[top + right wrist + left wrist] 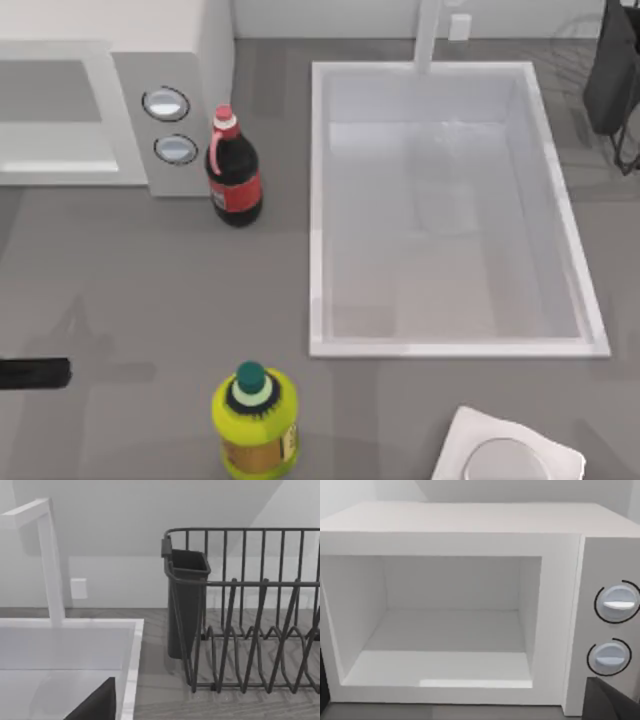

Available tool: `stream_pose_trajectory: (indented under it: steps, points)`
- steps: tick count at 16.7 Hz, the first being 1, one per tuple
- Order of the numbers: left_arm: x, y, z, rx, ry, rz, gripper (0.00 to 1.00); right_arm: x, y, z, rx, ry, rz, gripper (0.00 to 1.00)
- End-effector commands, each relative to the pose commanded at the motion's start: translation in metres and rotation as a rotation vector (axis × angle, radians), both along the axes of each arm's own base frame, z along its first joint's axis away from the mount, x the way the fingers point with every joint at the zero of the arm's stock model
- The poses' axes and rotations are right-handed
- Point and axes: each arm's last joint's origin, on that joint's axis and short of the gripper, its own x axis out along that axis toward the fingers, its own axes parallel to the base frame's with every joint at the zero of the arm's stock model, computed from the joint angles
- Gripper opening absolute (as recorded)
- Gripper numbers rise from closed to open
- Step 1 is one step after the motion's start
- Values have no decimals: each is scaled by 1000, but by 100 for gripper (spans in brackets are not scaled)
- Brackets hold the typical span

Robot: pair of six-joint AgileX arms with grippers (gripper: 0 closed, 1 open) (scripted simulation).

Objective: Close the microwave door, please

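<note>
Microwave: the large white boxy microwave [110,110] sat at the counter's far left corner, long axis running left to right, mouth facing the near edge.
Cavity: wide open and bare in the left wrist view, white walls and floor [440,645].
Control panel: a grey front strip with two round silver dials [167,103], stacked one over the other, right of the cavity.
Door: I could not make it out.
Neighbours: a dark cola bottle with a red cap [233,170] stood just beside the microwave's right front corner; a white rectangular sink basin [450,348] lay further right.
Grey counter [120,290]: a yellow-green bottle with a green cap [255,420] stood near the front edge.
Left arm: facing the cavity; fingers, cannot tell.
Right arm: parked far right by the dark wire dish rack [250,630]; fingers, cannot tell.
</note>
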Motion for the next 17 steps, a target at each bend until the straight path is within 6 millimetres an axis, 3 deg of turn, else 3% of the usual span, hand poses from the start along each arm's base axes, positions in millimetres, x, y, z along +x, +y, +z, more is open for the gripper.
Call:
stream_pose_trajectory:
  steps: [5, 11, 17]
  points:
    - [0, 0, 0, -1, 0, 0, 0, 0, 0, 0, 0, 0, 0, 100]
    - [0, 7, -16, -2, -2, 0, 0, 0, 0, 0, 0, 0, 0, 100]
    - [-1, 9, -8, 22, 10, 2, 0, 0, 0, 0, 0, 0, 0, 100]
